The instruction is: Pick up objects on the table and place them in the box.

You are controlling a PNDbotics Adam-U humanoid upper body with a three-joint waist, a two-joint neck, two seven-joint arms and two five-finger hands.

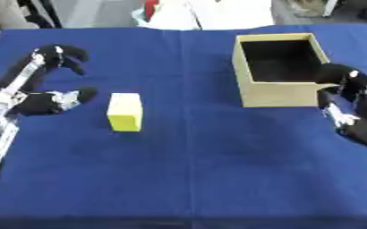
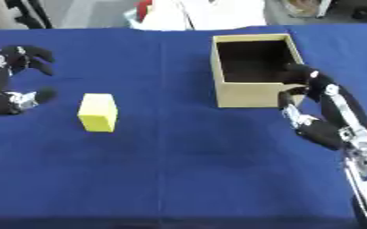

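The cardboard box (image 1: 280, 71) is sitting open near the bench's (image 1: 202, 170) far right corner, its inside dark — nothing visible in it. A yellow block (image 1: 125, 112) is lying left of centre, the left hand (image 1: 38, 85) spreading open beside it; the right hand (image 2: 316, 107) is hovering at the box's near right corner, fingers apart.

Matt cardboard box (image 1: 277, 95); blue cloth tablecloth (image 1: 218, 170), creased.

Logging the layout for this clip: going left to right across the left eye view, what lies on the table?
Left hand → yellow block → open cardboard box → right hand, beside the box's right corner.
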